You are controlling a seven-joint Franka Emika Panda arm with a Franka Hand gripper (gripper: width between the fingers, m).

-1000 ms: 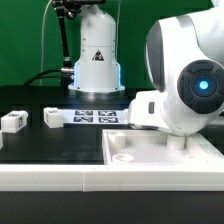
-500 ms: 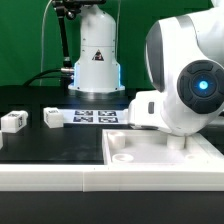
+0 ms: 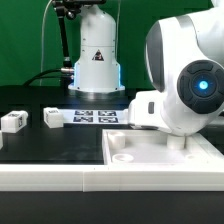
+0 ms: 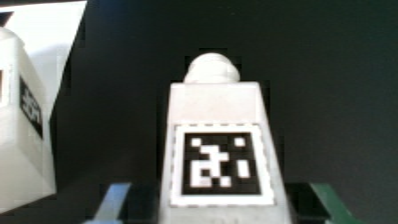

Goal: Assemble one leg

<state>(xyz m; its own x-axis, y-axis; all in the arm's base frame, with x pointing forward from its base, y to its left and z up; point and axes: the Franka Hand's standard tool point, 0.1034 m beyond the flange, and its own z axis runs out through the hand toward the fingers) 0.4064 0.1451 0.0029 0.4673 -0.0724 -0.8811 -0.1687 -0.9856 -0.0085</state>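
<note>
In the wrist view a white leg with a rounded peg at its far end and a black-and-white tag on its face lies on the black table. My gripper straddles its near end. One finger and the other finger stand on either side against the leg, so the jaws are closed on it. In the exterior view the gripper and this leg are hidden behind the arm's wrist. Two more legs stand at the exterior view's left.
The large flat white panel with corner sockets lies in front. The marker board lies behind it, before the white robot base. Another white tagged part lies close beside the leg in the wrist view.
</note>
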